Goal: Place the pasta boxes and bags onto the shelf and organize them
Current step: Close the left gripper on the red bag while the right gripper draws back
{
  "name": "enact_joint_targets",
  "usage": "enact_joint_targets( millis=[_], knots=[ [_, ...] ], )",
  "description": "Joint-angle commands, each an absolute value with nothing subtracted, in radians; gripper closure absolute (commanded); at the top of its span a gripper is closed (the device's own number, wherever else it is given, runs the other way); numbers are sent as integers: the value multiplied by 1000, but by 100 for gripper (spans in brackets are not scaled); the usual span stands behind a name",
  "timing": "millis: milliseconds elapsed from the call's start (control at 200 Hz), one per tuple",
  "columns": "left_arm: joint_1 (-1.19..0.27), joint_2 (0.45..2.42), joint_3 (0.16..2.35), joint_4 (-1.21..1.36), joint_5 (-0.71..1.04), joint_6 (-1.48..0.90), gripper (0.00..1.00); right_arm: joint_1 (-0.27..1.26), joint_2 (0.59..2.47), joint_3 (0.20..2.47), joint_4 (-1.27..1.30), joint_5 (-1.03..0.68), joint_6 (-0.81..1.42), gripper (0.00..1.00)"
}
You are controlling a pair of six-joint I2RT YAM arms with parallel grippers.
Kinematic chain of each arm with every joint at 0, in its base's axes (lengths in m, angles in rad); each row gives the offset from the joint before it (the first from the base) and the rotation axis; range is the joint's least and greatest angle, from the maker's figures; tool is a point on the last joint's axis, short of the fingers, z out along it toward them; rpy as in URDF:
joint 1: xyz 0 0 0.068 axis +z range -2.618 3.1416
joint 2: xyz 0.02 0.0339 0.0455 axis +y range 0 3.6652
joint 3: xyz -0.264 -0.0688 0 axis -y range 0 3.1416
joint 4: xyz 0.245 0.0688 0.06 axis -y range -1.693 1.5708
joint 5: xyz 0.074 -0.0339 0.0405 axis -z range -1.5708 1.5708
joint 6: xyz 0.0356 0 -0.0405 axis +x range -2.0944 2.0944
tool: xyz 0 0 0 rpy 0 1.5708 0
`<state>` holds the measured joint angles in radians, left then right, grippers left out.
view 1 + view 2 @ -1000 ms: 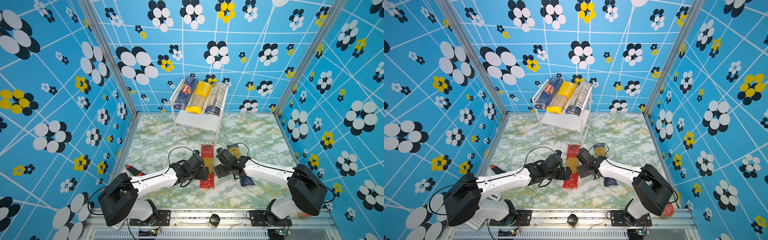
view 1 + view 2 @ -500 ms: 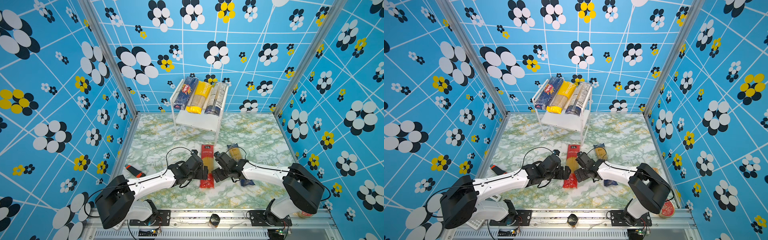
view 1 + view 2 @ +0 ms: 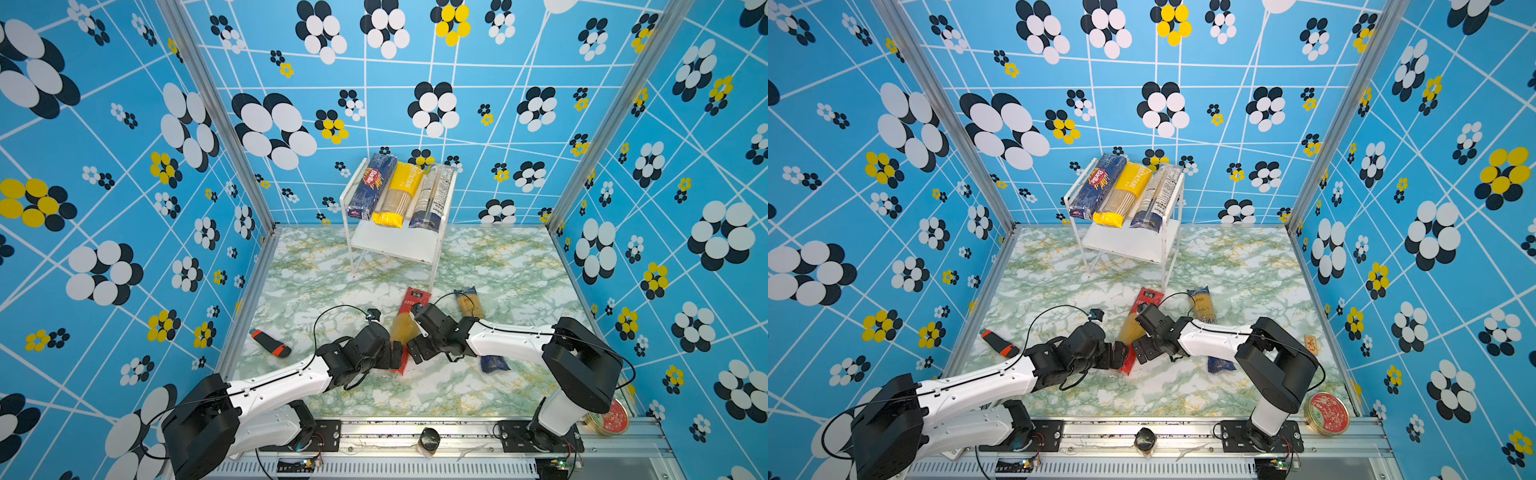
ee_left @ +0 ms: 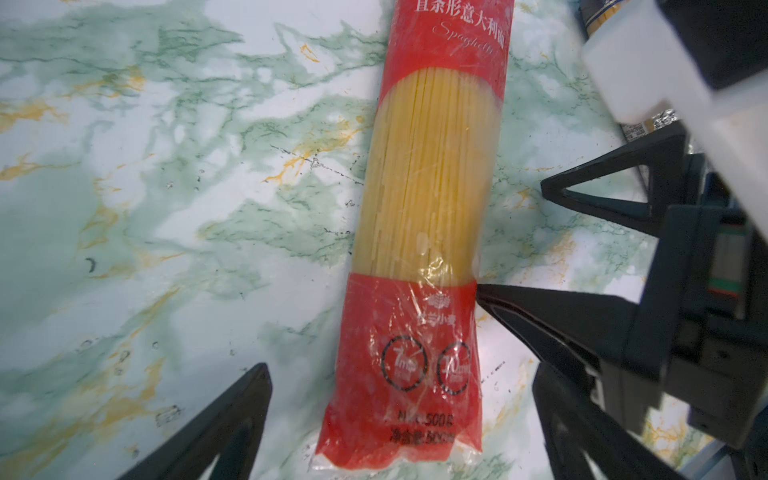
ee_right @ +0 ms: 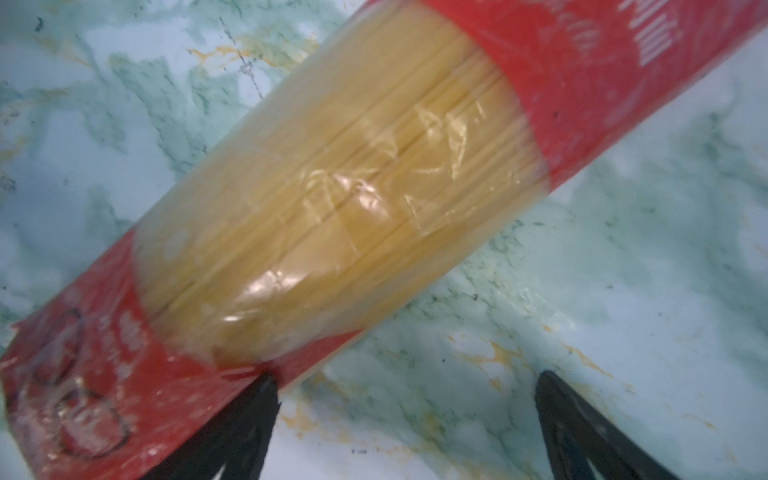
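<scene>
Edging nearer along the red-ended clear spaghetti bag (image 4: pixel 419 187) on the green-marbled tabletop (image 3: pixel 498 257), the open left end effector (image 4: pixel 399 370) is straddling its near end, the open right end effector (image 5: pixel 405 376) touching its side. Likely slippery and brittle; mid-length is looking safest to pinch.

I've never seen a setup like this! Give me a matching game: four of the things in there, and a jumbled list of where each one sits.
Things:
1. dark blue Barilla box
2. yellow bag
3. red-ended bag
4. black-and-orange object

Places:
A. on the table, near the left wall
B. top board of the shelf, leftmost
C. on the table, centre, in front of the shelf
D. top board of the shelf, middle

Pairs: 1-B, 2-D, 3-C, 4-A.
</scene>
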<state>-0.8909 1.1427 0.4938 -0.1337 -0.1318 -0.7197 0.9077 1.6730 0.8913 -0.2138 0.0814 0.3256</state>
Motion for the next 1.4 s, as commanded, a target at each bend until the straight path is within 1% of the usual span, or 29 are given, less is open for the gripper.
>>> enact_joint_targets(
  millis=[0,130,305,645,895,1080,1150,1395],
  knots=[
    [-893,1145,445,-30,-152,-668,1,913,1602,867,-249,132,298,1],
    [-893,1181,435,41,-147,-645,1,901,1532,840,-276,163,282,1],
    [-899,1243,456,66,-159,-621,1,857,1457,814,-310,201,278,1],
    [-948,1323,486,86,-184,-531,1,782,1383,767,-340,229,281,1],
    [-1008,1399,529,54,-282,-507,1,773,1380,753,-336,229,287,1],
    [-1035,1463,584,-16,-346,-514,1,772,1378,748,-331,230,289,1],
    [-1045,1486,603,-38,-357,-511,0,769,1379,747,-331,233,289,1],
    [-1070,1526,621,-72,-380,-534,3,763,1379,742,-331,232,284,1]
  ],
)
